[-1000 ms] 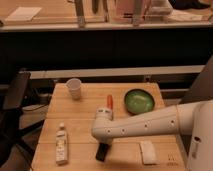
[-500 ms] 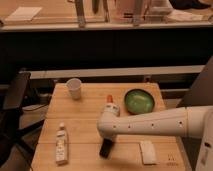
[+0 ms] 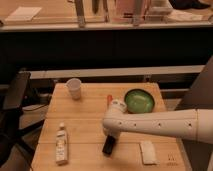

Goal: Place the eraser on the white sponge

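The white sponge [image 3: 148, 152] lies flat near the front right of the wooden table [image 3: 85, 117]. My white arm reaches in from the right, and my gripper [image 3: 108, 145] points down at the table's front middle, a little left of the sponge. A dark oblong shape at its tip may be the eraser. I cannot separate it from the gripper or tell whether it touches the table.
A white paper cup [image 3: 74, 88] stands at the back left. A green bowl [image 3: 139, 100] sits at the back right, with a small orange-red thing [image 3: 109, 98] beside it behind my arm. A small bottle [image 3: 61, 144] lies at the front left. A dark chair [image 3: 15, 92] stands left of the table.
My gripper and its dark tip have moved a little to the right and slightly back, closer to the white sponge. The other things have not moved.
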